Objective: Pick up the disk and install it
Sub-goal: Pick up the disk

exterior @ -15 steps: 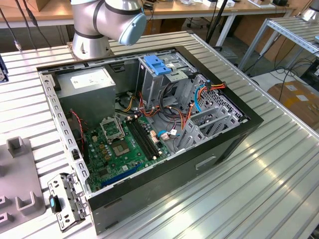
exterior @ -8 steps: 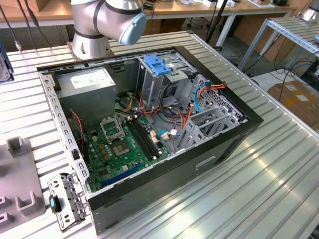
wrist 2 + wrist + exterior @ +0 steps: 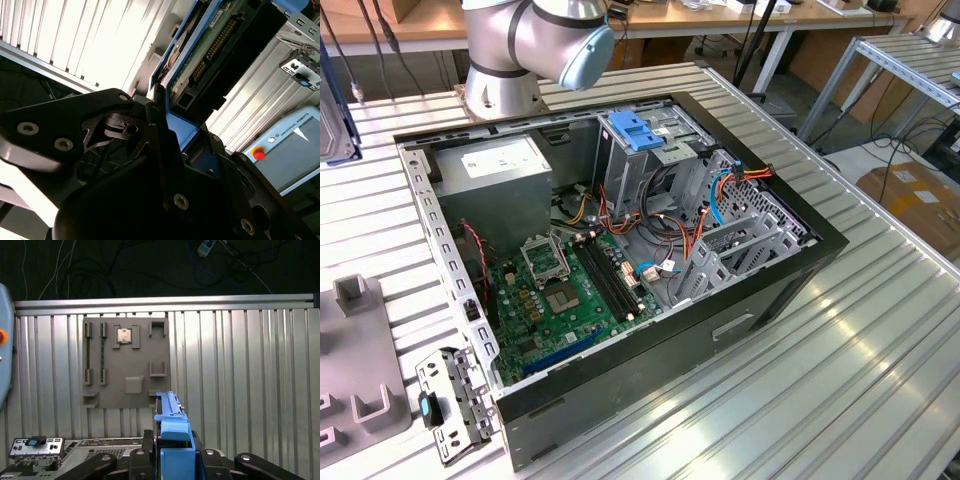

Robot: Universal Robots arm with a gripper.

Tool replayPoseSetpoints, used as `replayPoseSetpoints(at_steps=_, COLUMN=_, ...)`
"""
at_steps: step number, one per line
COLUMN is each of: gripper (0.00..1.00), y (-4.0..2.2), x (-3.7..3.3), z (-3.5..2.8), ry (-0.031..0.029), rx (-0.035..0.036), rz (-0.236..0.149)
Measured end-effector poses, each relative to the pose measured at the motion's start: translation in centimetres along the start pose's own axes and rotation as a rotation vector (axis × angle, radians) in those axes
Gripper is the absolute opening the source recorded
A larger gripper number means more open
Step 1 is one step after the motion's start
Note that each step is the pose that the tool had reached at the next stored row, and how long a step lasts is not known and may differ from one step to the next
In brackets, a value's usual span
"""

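The black tool [image 3: 172, 452] is pinching the disk [image 3: 171, 412], a flat silver-metal drive framed in a blue plastic carrier, its fingers pressed against the carrier's two faces. In the first wrist view the disk stands edge-on, a blue strip rising out of the tool, held up above the ribbed aluminium surface [image 3: 840, 380]. The second wrist view turns up the disk's underside, with a green circuit board and a row of connector pins inside the blue frame. In the exterior view the disk shows at the left edge, raised and well apart from the open black computer case [image 3: 670, 350].

Beneath the disk in the first wrist view lies a flat grey fixture plate [image 3: 125, 385] with raised slots, and a small square chip [image 3: 124, 336] sits in one of them. A perforated metal bracket [image 3: 37, 445] lies on the surface just beside the case's corner.

Inside the case are a green motherboard [image 3: 560, 300], a grey box with a white sticker [image 3: 495, 170], and a tall metal cage topped by a blue plastic bracket [image 3: 635, 130]. Orange and red cables [image 3: 720, 190] are strung around the cage. The grey arm [image 3: 535, 40] stands on the surface behind the case. A pale blue pendant with a red button [image 3: 295, 145] appears past the tool in the second wrist view.
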State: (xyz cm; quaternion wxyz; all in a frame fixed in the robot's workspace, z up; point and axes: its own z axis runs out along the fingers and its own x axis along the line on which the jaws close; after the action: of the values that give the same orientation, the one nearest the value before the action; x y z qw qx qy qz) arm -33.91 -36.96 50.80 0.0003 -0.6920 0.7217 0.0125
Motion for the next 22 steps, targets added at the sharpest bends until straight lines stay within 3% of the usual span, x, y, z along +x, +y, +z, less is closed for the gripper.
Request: replayPoseSetpoints(at_steps=22, gripper=0.37, y=-2.67, x=-0.11, z=-0.05, ry=0.0001, rx=-0.0014, rz=0.000)
